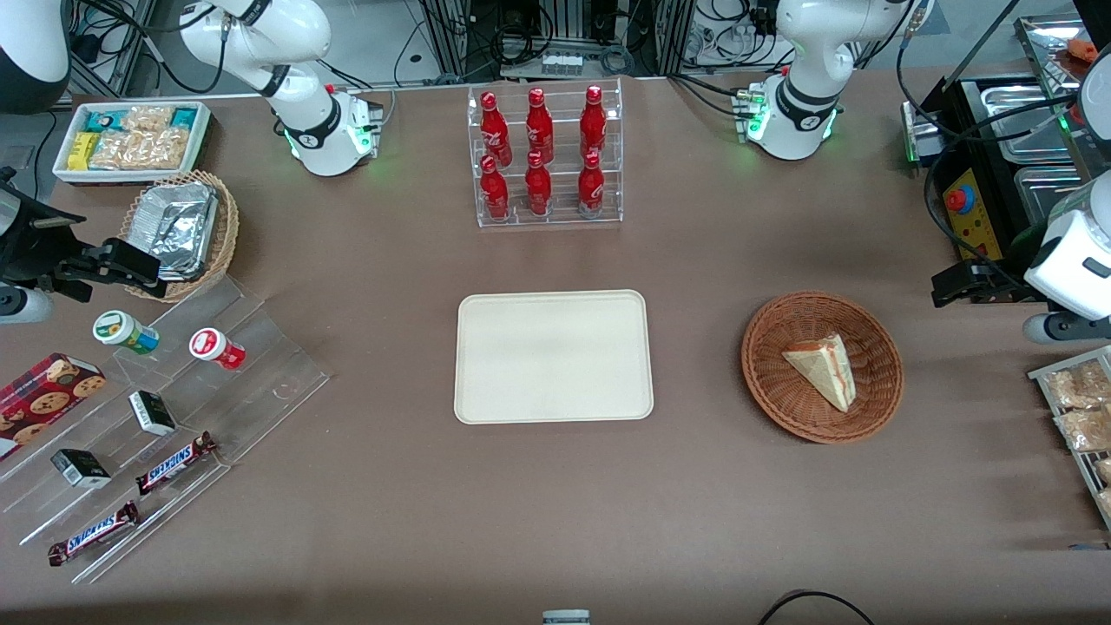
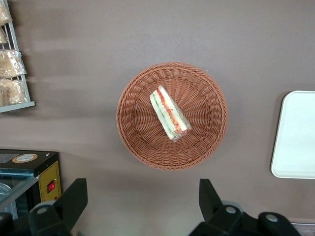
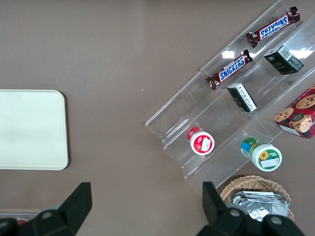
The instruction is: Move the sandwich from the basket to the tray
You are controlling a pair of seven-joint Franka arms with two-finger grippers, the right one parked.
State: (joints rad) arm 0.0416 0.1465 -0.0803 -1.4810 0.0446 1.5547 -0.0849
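The sandwich (image 1: 825, 369) is a pale wedge with red and green filling, lying in the round reddish-brown wicker basket (image 1: 768, 382). The cream-white tray (image 1: 554, 356) lies flat and bare beside the basket, toward the parked arm's end of the table. My left gripper (image 1: 972, 285) hangs well above the table beside the basket, toward the working arm's end and slightly farther from the front camera. In the left wrist view the gripper (image 2: 141, 189) is open and empty, with the sandwich (image 2: 170, 113) in the basket (image 2: 133, 132) below and part of the tray (image 2: 298, 132) showing.
A clear rack of red bottles (image 1: 544, 156) stands farther from the front camera than the tray. A wire rack of snack packets (image 1: 1076, 408) and a black box with a red button (image 1: 972, 208) sit at the working arm's end. An acrylic stand (image 1: 278, 382) of snacks is at the parked arm's end.
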